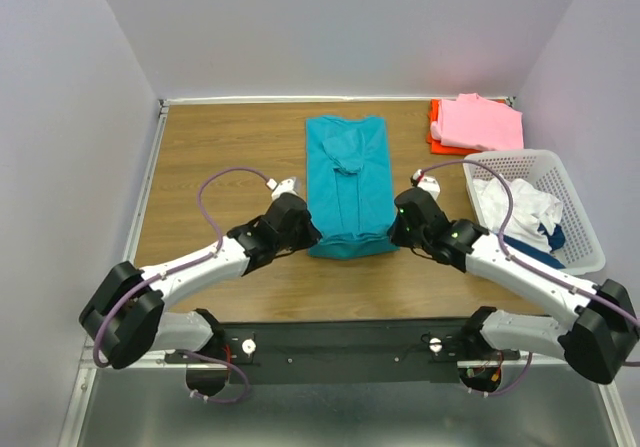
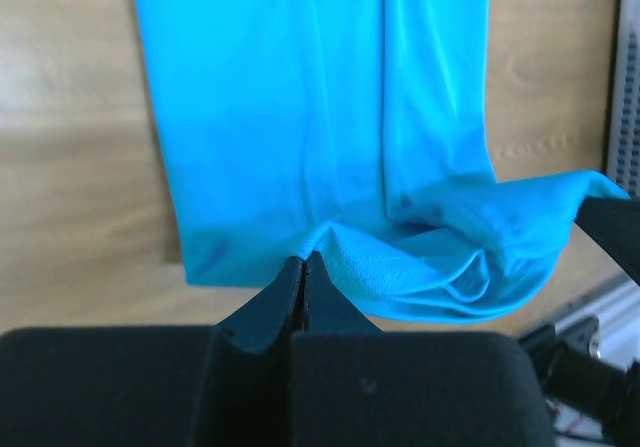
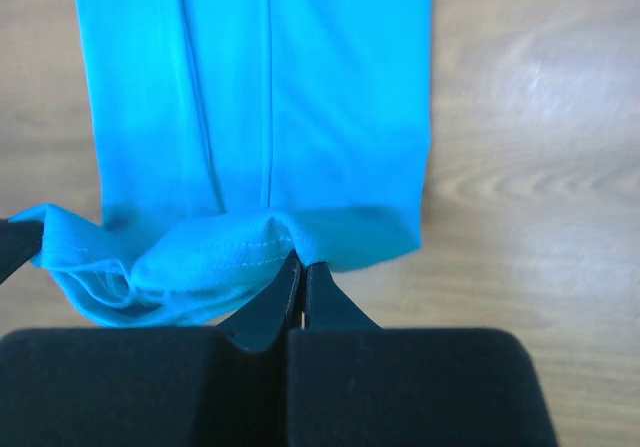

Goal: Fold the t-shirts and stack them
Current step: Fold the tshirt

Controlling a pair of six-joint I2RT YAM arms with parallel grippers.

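Observation:
A teal t-shirt point(image 1: 348, 182), folded into a long narrow strip, lies in the middle of the wooden table point(image 1: 220, 157). My left gripper point(image 1: 312, 235) is shut on its near left corner point(image 2: 330, 252). My right gripper point(image 1: 393, 235) is shut on its near right corner point(image 3: 270, 242). Both hold the near hem a little off the table, and it sags between them. A folded pink t-shirt point(image 1: 478, 123) lies on an orange-red one point(image 1: 436, 132) at the far right corner.
A white plastic lattice basket point(image 1: 582, 207) stands at the right with white point(image 1: 515, 205) and dark blue point(image 1: 552, 237) shirts in it. The table has a metal rim and walls on three sides.

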